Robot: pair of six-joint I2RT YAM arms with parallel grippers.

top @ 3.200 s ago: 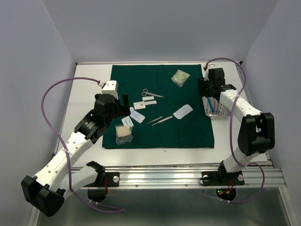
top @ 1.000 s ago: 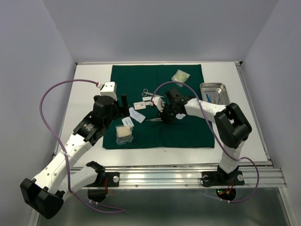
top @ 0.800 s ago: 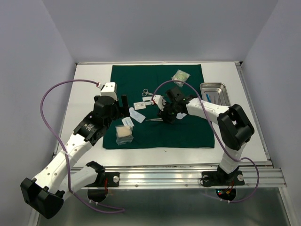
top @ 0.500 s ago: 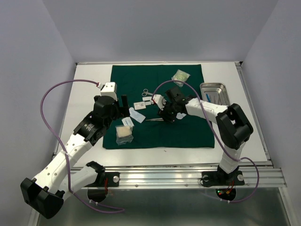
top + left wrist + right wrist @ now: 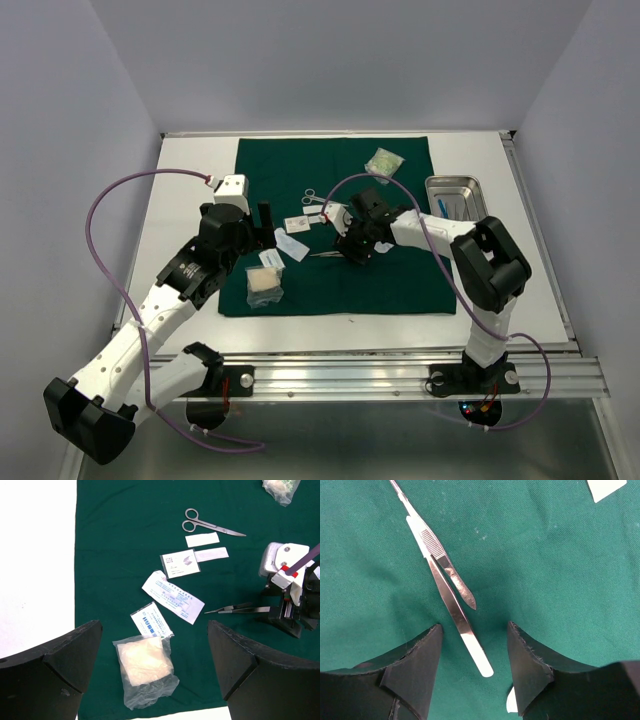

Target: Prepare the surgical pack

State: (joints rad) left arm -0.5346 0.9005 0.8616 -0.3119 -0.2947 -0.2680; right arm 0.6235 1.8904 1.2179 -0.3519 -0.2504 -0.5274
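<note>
The dark green drape (image 5: 400, 285) lies flat on the white table. Two steel forceps (image 5: 445, 580) lie on it, also seen in the left wrist view (image 5: 237, 609). My right gripper (image 5: 475, 627) is open and low over the drape, its jaws on either side of the forceps' blunt ends; in the top view (image 5: 352, 250) it is at the drape's middle. Scissors (image 5: 212, 527) lie further back. My left gripper (image 5: 155, 625) is open and empty, above a bagged gauze packet (image 5: 145, 662). The steel tray (image 5: 470, 184) stands off the drape at right.
Several small white paper packets (image 5: 172, 596) lie between the scissors and the near gauze bag. A second gauze bag (image 5: 383, 161) lies at the drape's back. The tray holds a small blue item (image 5: 443, 207). The table's front rail (image 5: 400, 375) runs along the near edge.
The right arm left the tray at the right and came to the forceps at the drape's middle; the tray now sits further back. In the last second it barely moved. The left arm is still.
</note>
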